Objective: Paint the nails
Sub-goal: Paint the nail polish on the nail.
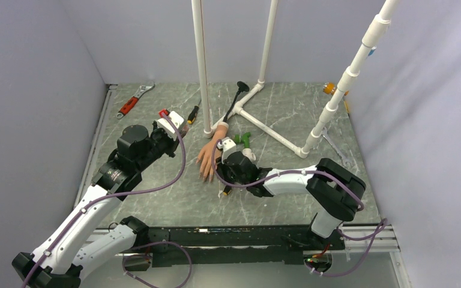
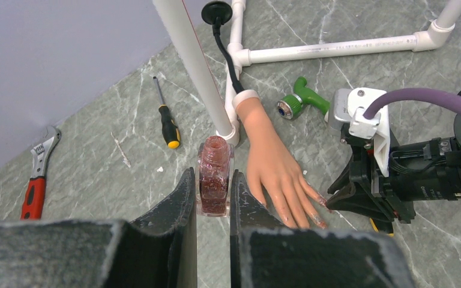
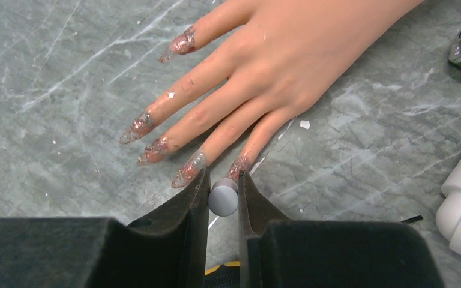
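Now, table (image 1: 156, 198) middle: mannequin hand (image 1: 209, 157) palm-down, fingertips toward near edge. Left gripper (image 2: 212, 180) clamps open polish bottle (image 2: 214, 171), left of hand. Right gripper (image 3: 223, 177) pinches grey brush cap (image 3: 223, 198) at little-finger nail (image 3: 238, 168). Nails (image 3: 187, 173) all glittered; likely final touch-up. Next: short, light stroke.

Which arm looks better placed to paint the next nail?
Right: the right gripper holds a grey cap, likely the brush, at the mannequin hand's nails. The left gripper sits aside, clamped on the open polish bottle.

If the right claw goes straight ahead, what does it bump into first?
Probably the little-finger nail of the rubber hand, just ahead of the grey cap the right claw holds; depth is hard to judge.
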Available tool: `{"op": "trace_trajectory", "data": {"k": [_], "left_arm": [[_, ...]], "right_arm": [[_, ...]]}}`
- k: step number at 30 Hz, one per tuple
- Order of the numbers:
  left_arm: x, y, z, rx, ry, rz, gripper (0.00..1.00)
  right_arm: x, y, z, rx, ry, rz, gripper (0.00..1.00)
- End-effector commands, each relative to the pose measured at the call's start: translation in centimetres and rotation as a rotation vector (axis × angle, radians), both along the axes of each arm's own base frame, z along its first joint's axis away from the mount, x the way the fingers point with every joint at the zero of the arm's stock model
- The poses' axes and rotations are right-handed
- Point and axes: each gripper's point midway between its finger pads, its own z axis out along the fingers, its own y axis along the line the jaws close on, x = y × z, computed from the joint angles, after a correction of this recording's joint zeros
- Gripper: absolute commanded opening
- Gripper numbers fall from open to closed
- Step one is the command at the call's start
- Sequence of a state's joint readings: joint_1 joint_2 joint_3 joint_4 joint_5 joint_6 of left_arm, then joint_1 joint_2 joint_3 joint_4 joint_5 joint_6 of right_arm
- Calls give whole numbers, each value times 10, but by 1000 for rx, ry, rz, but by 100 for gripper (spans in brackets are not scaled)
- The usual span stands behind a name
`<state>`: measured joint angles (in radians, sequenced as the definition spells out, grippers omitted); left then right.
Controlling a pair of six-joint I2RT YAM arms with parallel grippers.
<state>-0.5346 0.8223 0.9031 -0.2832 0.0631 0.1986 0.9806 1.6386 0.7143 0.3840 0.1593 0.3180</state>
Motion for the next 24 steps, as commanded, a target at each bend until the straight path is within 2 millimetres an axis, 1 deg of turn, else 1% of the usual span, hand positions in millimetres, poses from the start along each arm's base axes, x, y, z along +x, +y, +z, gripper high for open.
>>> {"op": "trace_trajectory", "data": {"k": [1,7,16,24], "left_arm": [[1,-2,15,-13,-41,-9,0],[2,-2,14,-11,-37,-7,0],[3,-1,13,-8,-35,-5,0],[3,-1,12,-6,-33,-2,0]], "right_arm": [[18,10,23,43,-51,-31,0],[24,12,21,32,-55,-39,0],[32,8,22,15,-61,-70,0],[31,2,20,1,-57,-79,0]]}}
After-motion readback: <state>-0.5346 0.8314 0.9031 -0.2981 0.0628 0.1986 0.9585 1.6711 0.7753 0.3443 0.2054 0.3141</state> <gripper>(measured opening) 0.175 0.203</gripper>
